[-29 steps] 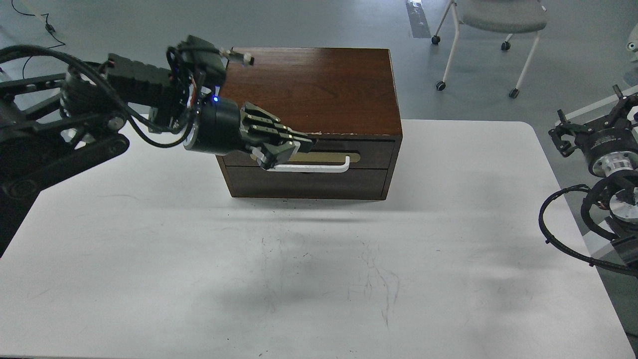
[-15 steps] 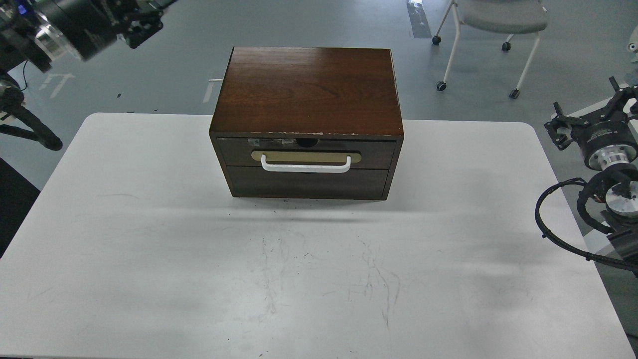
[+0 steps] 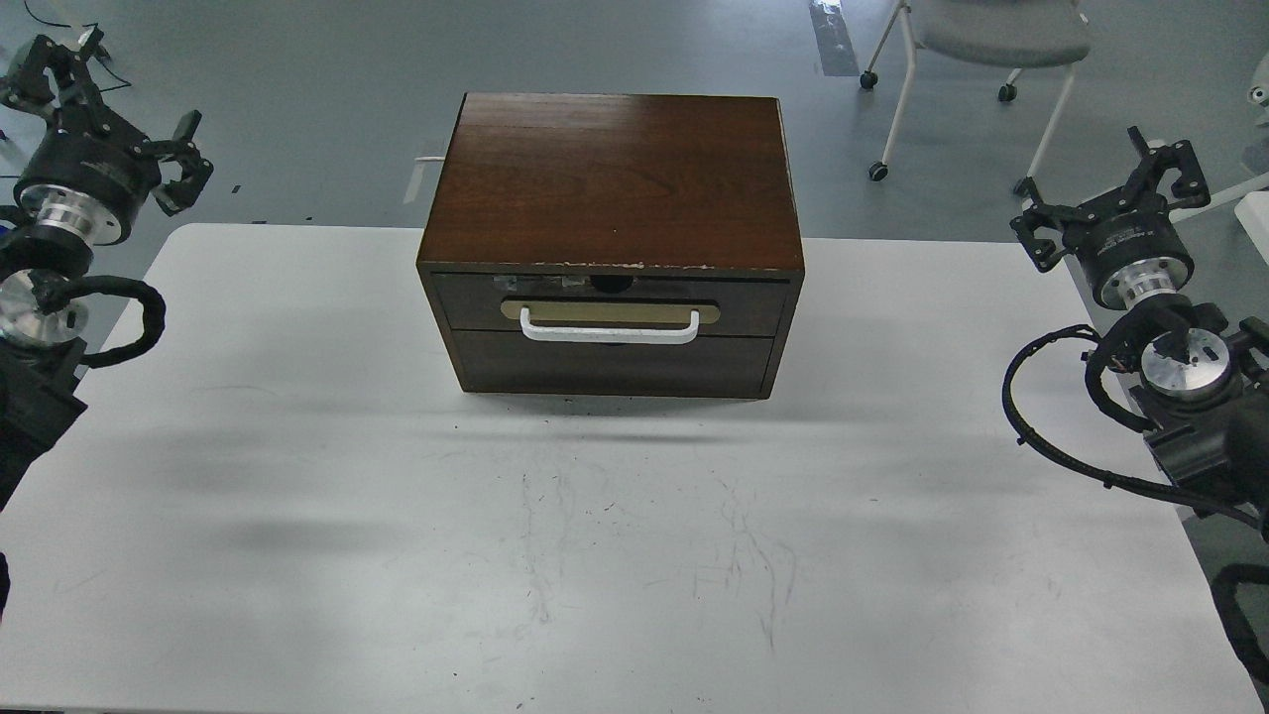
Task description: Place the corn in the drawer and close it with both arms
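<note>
Midway between left gripper [image 3: 111, 117] and right gripper [image 3: 1106, 200], both spread wide and empty, see drawer [image 3: 746, 307] shut, corn nowhere visible, so risk calling task done with corn perhaps not inside.

White table [image 3: 297, 555] carries one dark wooden cabinet [image 3: 615, 178].

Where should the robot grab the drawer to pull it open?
Probably by the white bar handle on the drawer front. It sticks out from its brass-coloured plate, leaving room for fingers behind the bar. Come straight at it from the front, the robot's own side, and close across the middle of the bar.
</note>
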